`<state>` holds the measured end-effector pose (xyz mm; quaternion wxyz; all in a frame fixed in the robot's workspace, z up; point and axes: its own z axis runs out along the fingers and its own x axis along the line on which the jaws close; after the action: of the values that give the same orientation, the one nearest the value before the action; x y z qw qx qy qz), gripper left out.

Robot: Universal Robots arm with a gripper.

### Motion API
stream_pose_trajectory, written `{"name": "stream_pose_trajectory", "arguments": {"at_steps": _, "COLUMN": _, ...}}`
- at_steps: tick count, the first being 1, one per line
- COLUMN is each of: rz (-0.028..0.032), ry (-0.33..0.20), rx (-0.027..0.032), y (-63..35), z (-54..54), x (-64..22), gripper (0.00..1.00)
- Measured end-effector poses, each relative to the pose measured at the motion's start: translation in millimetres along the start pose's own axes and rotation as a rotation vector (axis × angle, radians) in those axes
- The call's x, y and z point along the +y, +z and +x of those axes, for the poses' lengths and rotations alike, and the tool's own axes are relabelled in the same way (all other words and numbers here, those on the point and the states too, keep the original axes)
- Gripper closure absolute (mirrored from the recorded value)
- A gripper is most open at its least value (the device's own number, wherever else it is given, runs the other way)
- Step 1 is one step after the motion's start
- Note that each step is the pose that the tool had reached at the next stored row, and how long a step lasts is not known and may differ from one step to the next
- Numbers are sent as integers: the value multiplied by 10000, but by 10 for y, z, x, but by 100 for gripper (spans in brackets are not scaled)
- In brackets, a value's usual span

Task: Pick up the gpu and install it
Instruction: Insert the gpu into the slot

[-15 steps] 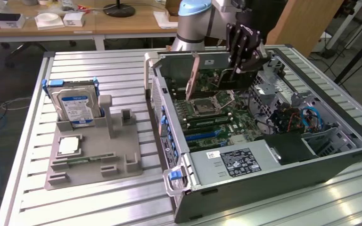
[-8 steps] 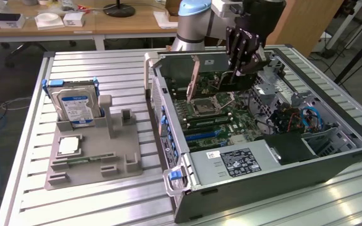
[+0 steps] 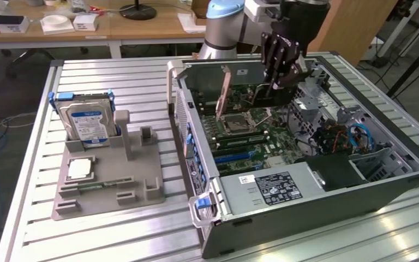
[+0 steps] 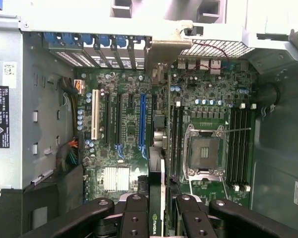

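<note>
Hand (image 3: 281, 83) is pinching the graphics card (image 3: 266, 97) on edge, over the circuit board (image 3: 268, 143) in the open computer case (image 3: 304, 210). Tight room here: long slots one side, processor socket (image 4: 203, 148) the other, case walls all round. The card's lower edge is hidden, so I can't tell whether it touches the board.

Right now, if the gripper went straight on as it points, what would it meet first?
Probably the motherboard, between the blue slot and the CPU socket; the gpu held in the gripper would touch first.
</note>
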<state>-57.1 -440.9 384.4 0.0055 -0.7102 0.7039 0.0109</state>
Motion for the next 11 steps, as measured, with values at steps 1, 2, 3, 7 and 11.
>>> {"name": "stream_pose_trajectory", "arguments": {"at_steps": 1, "rz": 0, "ry": 5, "rx": -1, "y": 8, "z": 0, "x": 0, "gripper": 74}}
{"name": "stream_pose_trajectory", "arguments": {"at_steps": 2, "rz": 0, "ry": 12, "rx": 0, "y": 15, "z": 1, "x": 0, "gripper": 74}}
{"name": "stream_pose_trajectory", "arguments": {"at_steps": 3, "rz": 0, "ry": 21, "rx": 0, "y": 21, "z": 1, "x": 0, "gripper": 74}}
{"name": "stream_pose_trajectory", "arguments": {"at_steps": 7, "rz": 1, "ry": 64, "rx": -1, "y": 47, "z": 6, "x": 1, "gripper": 74}}
{"name": "stream_pose_trajectory", "arguments": {"at_steps": 11, "rz": 2, "ry": 90, "rx": 1, "y": 73, "z": 13, "x": 0, "gripper": 74}}
